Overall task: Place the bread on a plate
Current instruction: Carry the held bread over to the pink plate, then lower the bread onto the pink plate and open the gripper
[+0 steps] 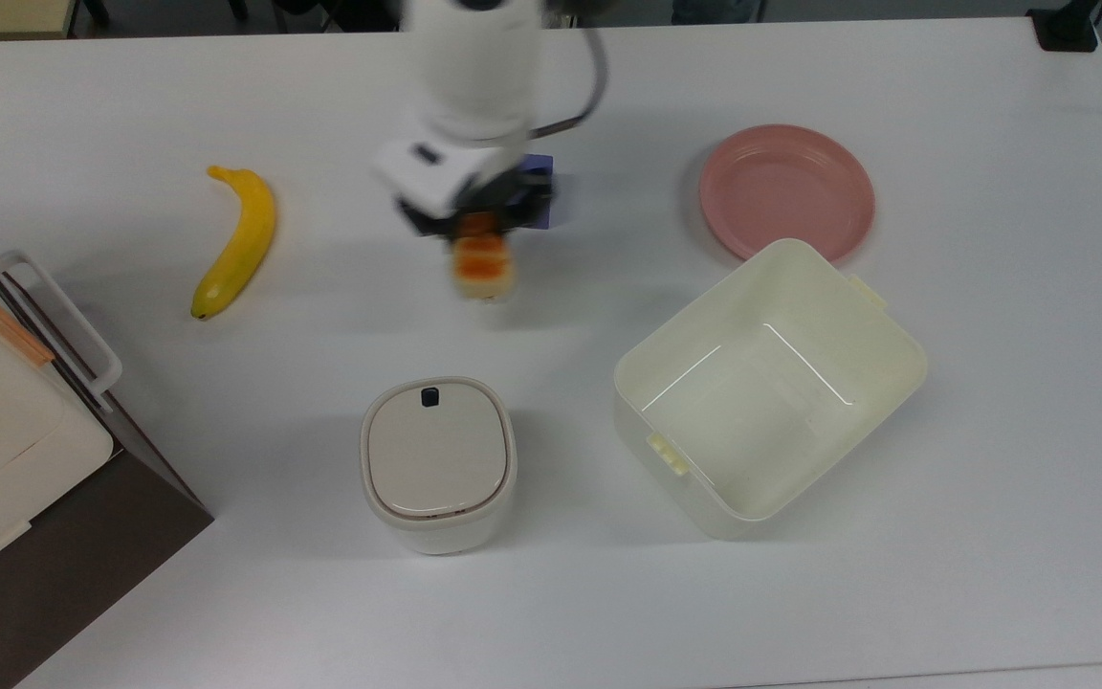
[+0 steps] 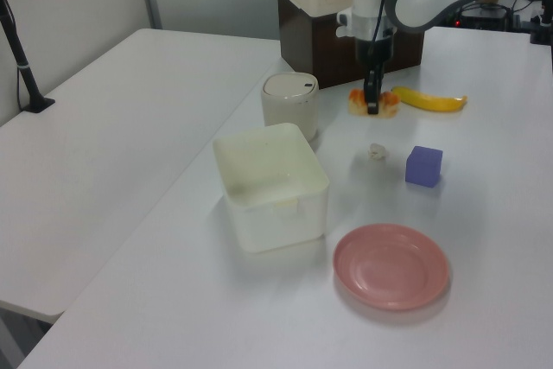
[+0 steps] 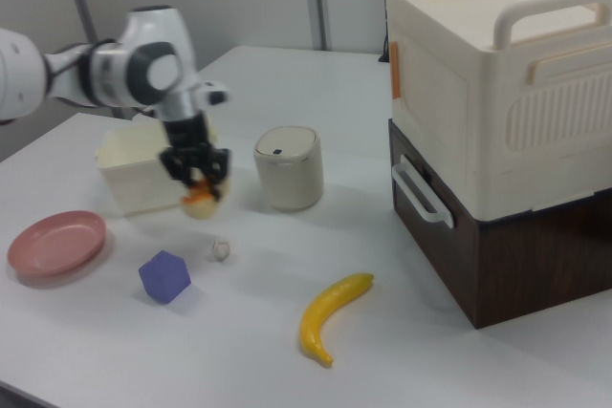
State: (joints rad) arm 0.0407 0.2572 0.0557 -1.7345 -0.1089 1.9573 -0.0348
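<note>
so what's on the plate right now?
Nothing. The plate is bare across its whole face in all views. The bread hangs in the gripper, clear of the table.

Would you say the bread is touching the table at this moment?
Apart. In the left view the bread, held by the tool, hangs clear above the table, over the garlic bulb.

The arm looks smeared in the top view, and its top is cut off at the far edge. The purple block is partly hidden behind the gripper.
</note>
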